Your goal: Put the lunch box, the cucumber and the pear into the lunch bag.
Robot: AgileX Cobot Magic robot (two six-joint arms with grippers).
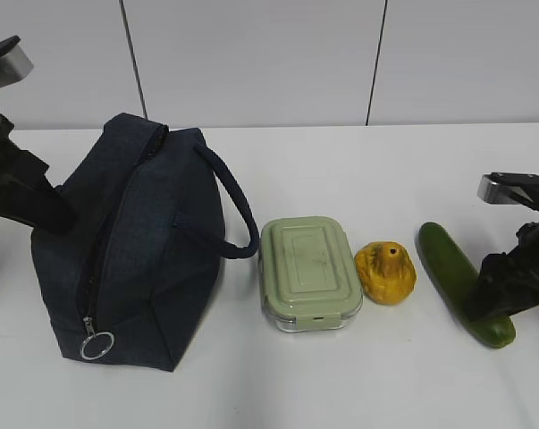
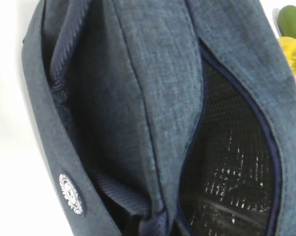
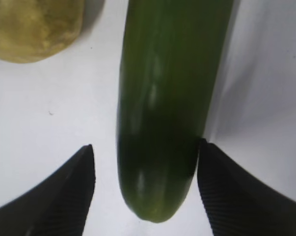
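The navy lunch bag (image 1: 135, 241) stands at the left, its zipper open at the top and its ring pull (image 1: 96, 345) low at the front. It fills the left wrist view (image 2: 152, 98), where foil lining (image 2: 231, 182) shows inside. My left gripper (image 1: 54, 213) is against the bag's left side, its jaws hidden. The green-lidded lunch box (image 1: 309, 273) and the yellow pear (image 1: 385, 271) lie in the middle. The cucumber (image 1: 457, 277) lies at the right. My right gripper (image 3: 147, 147) is open and straddles the cucumber's near end (image 3: 162, 123); the right finger touches it.
The bag's looped handle (image 1: 238, 210) hangs toward the lunch box. The pear (image 3: 35, 24) lies close to the left of the cucumber. A white table (image 1: 358, 170) and a white panelled wall (image 1: 251, 54) lie behind.
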